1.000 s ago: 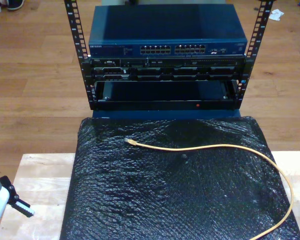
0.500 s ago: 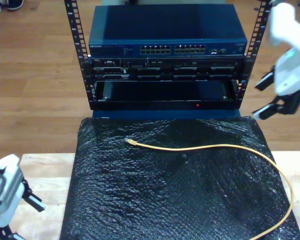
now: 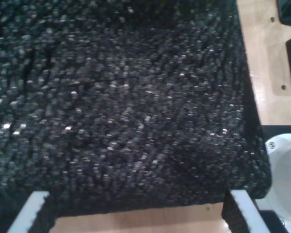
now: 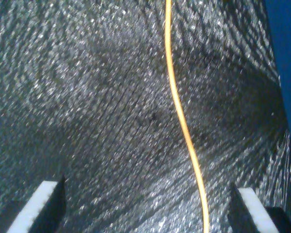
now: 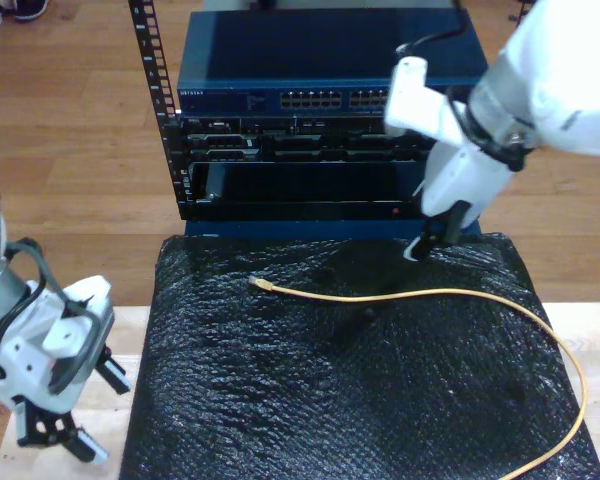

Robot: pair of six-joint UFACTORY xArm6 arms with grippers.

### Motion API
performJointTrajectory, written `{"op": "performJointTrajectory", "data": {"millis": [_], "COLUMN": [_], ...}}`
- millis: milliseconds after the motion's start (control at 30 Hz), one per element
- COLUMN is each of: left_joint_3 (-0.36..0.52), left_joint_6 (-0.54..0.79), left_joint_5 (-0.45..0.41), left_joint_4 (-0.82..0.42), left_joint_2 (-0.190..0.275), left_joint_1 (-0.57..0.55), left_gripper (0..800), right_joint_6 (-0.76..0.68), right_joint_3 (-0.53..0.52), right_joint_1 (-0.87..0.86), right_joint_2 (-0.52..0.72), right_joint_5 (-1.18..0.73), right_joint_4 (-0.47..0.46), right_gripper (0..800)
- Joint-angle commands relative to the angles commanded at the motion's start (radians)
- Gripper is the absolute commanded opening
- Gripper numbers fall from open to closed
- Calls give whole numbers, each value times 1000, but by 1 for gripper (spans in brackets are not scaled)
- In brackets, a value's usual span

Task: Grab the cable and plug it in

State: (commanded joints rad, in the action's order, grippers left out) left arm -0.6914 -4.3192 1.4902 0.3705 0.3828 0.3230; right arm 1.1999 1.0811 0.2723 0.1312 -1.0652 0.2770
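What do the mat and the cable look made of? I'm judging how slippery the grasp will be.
The mat looks like black bubble-textured plastic film, glossy, going by its many small glints. The cable looks like smooth yellow-orange plastic sheathing; its plug seems clear plastic, too small to confirm.

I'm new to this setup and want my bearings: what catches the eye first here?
The yellow cable snakes across the black bubble-wrap mat, its plug lying toward the exterior view's left. My second gripper hovers open above the cable. Behind the mat stands a rack with a blue network switch.
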Motion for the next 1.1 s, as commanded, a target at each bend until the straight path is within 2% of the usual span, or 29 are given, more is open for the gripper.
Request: {"op": "performJointTrajectory", "data": {"millis": [200, 400, 700, 967, 1100], "left_joint_3": [-57, -51, -58, -57, -58], "left_joint_6": [-38, -69, -81, -87, -87], "left_joint_5": [-2, -46, -77, -78, -78], "left_joint_4": [0, 0, 0, 0, 0], "left_joint_2": [-52, -54, -61, -66, -66], "left_joint_1": [-2, 3, 8, 8, 8], "left_gripper": [800, 800, 800, 800, 800], "right_joint_6": [-66, -149, -381, -503, -568], "right_joint_3": [48, 89, 169, 295, 342], "right_joint_1": [80, 143, 249, 325, 354], "right_joint_2": [-81, -161, -331, -488, -543], "right_joint_5": [35, 81, 132, 132, 132], "right_joint_4": [-38, -81, -279, -298, -361], "right_gripper": [789, 780, 778, 781, 778]}}
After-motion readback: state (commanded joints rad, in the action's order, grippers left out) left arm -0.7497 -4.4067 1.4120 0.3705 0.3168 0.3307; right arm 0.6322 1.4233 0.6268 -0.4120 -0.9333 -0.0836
